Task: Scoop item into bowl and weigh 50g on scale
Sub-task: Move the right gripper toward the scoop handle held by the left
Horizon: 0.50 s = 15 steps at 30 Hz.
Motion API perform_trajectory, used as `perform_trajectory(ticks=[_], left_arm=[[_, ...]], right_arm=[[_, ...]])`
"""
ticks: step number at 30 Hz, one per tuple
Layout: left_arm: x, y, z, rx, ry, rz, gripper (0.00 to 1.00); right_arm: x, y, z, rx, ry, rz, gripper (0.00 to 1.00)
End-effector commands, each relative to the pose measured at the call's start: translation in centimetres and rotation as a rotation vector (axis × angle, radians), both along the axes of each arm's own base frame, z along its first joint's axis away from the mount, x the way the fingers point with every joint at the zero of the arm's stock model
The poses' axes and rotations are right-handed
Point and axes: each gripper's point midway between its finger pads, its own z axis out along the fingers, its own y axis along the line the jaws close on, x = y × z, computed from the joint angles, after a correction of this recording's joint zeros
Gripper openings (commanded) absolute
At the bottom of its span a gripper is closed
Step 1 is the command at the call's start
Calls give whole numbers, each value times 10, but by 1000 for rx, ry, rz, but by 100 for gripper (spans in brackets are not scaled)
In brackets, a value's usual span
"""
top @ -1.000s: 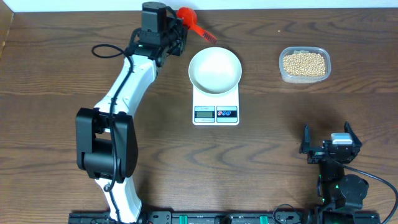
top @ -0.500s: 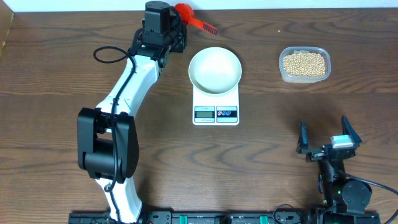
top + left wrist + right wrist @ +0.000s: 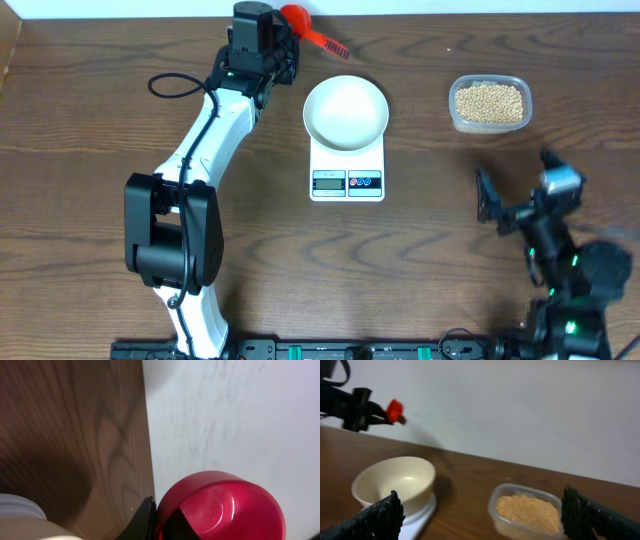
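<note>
The cream bowl sits on the white scale at mid table. It also shows in the right wrist view. The tan beans fill a clear tub at the back right, which also shows in the right wrist view. My left gripper is at the table's far edge, left of the bowl. It is shut on a red scoop, whose round cup shows at the bottom right of the left wrist view. My right gripper is open and empty, in front of the tub.
A white wall runs behind the table's far edge. The left arm stretches from the front left across the table to the back. One loose bean lies behind the tub.
My right arm has lifted and swung toward the tub, its gripper still open. My left gripper has shifted slightly toward the far edge with the red scoop, then held still.
</note>
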Motion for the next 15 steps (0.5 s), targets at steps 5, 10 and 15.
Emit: perform_trajectory(ticks=[5,10,15], left_arm=[[-2,4,16,59,-47,-19,7],[-1,10,14,79,-42,13,7],[-1,11,13,81,-38,21,7]], right_arm=[[60,36,26,82,141,282,99],[117,55,30,147,234,391,99],[168,90,22,159,335,469,99]])
